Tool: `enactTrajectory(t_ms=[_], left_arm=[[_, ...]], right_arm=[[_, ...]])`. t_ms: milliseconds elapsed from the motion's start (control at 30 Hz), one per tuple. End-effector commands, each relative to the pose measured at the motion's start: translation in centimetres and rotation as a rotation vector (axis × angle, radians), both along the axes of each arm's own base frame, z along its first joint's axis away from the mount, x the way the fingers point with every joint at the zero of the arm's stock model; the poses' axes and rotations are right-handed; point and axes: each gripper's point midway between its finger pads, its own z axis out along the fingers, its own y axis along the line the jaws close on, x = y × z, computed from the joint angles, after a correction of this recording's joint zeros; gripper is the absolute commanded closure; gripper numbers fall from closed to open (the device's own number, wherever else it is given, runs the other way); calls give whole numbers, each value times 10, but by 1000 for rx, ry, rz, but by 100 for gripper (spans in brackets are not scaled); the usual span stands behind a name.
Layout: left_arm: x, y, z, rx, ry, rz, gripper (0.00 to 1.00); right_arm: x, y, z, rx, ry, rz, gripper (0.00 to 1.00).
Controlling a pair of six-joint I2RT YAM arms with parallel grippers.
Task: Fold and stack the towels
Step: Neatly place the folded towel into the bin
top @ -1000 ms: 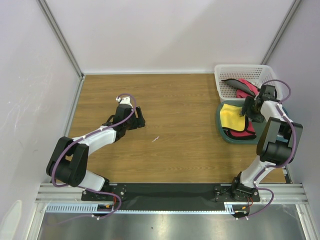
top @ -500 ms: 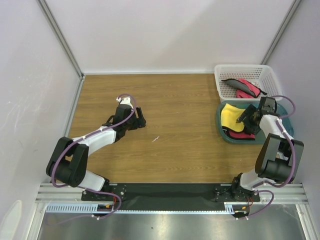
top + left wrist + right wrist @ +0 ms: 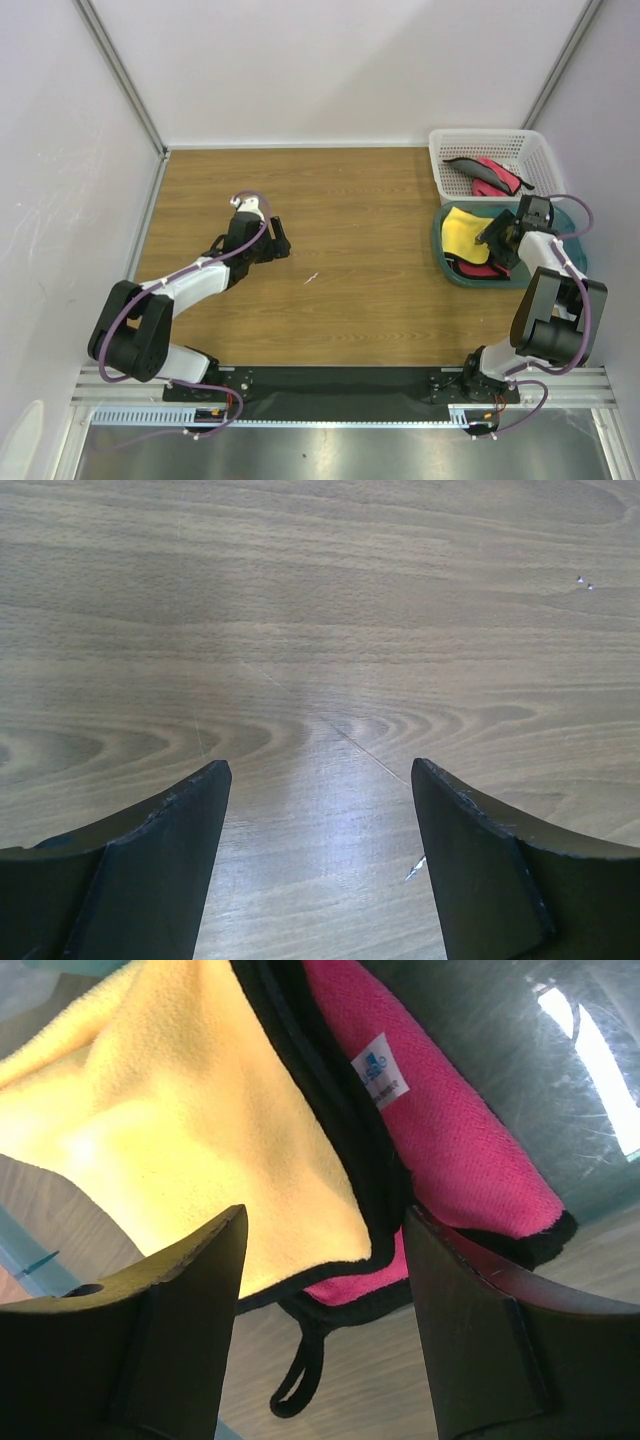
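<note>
Shifted the right hand [image 3: 497, 236] slightly sideways over the teal tub [image 3: 440, 252] since a second ago. On the wooden surface [image 3: 380, 200]: pink-and-black towels [image 3: 482, 176] heaped in the basket, a yellow towel [image 3: 462, 230] lying on a pink towel [image 3: 450, 1140] in the tub. Hovering just above the yellow towel's black-edged corner with jaws well apart, gripping nothing; left hand [image 3: 278, 240] likewise wide open and empty, low over bare wood.

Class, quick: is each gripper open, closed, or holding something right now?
Left gripper: open, empty, over the table.
Right gripper: open, above the yellow towel corner, nothing held.
</note>
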Motion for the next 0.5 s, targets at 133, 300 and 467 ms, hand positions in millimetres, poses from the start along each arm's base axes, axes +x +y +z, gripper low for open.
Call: enactTrajectory(t_ms=[133, 300, 467], left_arm=[[6, 2, 19, -10, -74, 0, 20], [4, 7, 17, 6, -66, 13, 21], [8, 7, 22, 16, -76, 13, 21]], right_arm=[[5, -13, -13, -33, 16, -19, 32], [11, -12, -29, -10, 37, -16, 33], [17, -10, -26, 6, 11, -19, 51]])
